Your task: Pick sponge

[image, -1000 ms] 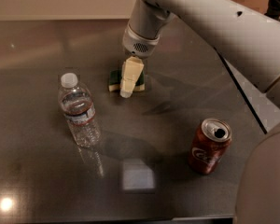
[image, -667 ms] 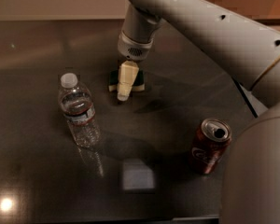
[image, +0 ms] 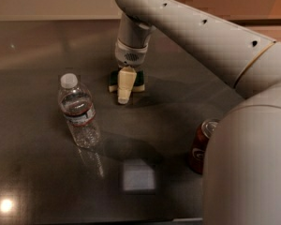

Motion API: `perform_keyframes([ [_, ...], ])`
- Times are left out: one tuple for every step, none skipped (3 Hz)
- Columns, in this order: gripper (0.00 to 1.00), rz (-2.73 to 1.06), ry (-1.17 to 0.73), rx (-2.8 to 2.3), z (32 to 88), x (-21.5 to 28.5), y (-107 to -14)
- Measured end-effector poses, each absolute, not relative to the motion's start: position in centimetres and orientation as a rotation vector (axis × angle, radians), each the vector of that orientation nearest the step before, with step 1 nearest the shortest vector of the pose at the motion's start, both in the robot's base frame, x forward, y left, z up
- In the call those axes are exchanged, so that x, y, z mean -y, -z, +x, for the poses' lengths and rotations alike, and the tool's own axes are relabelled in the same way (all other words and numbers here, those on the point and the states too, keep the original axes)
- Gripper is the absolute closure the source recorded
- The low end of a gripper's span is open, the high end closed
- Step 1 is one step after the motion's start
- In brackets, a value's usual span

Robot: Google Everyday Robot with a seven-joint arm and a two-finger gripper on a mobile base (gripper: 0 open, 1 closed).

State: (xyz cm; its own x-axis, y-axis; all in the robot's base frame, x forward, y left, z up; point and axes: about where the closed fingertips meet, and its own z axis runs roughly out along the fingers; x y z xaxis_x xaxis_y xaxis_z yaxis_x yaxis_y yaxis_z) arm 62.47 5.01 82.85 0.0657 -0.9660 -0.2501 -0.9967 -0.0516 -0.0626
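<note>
**Gripper down at the sponge**

Since the earlier frames the arm [image: 196,29] has swung further in from 2 o'clock. Its bulk now fills the corner at 4 o'clock and hides more of the can [image: 200,146]. The gripper [image: 124,86] has dropped a little lower over the sponge [image: 139,80]. Sponge, bottle [image: 78,112] and can lie where they did.

The sponge sits on the dark table [image: 33,55], at about 12 o'clock from the table's middle. Its green top and pale foam show on both sides of the gripper. The gripper points straight down, with its cream tip in front of the sponge and reaching the table at the sponge's near edge. Whether it is apart or clamped on the sponge, I cannot tell.

The bottle stands upright with its white cap on, at 8 o'clock from the sponge and apart from it. The red can stands at 4 o'clock, well apart from the sponge, with its right side behind the arm.
</note>
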Motion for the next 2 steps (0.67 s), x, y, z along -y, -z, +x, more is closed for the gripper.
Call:
perform_keyframes([
  [0.38, -2.140, -0.211, -2.011, 62.6, -4.7, -82.7],
  [0.62, -2.137, -0.237, -2.005, 62.7, -4.2, -83.8],
])
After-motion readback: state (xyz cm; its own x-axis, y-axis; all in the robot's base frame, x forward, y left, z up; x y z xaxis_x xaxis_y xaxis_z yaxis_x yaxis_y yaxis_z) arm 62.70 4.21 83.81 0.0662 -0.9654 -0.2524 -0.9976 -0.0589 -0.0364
